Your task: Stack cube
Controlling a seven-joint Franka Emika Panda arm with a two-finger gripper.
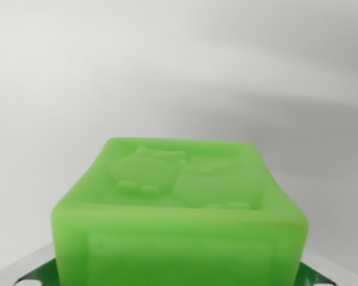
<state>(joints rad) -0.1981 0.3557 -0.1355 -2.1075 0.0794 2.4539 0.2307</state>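
A bright green cube [179, 214] fills the lower middle of the wrist view, so near the camera that its front edge looks soft and blurred. Its recessed top face carries raised figures (two plump owl-like shapes, as best I can make out). The front face has a sunken panel that runs off the bottom of the frame. At the lower left [33, 273] and lower right [313, 277] corners, dark green and pale slivers poke out from behind the cube; they belong to the gripper's fingers. Everything else is a plain white surface [179, 71] with a soft grey shadow at the right. Only parts of the fingers show, so whether the gripper is spread or pinching is unknowable.
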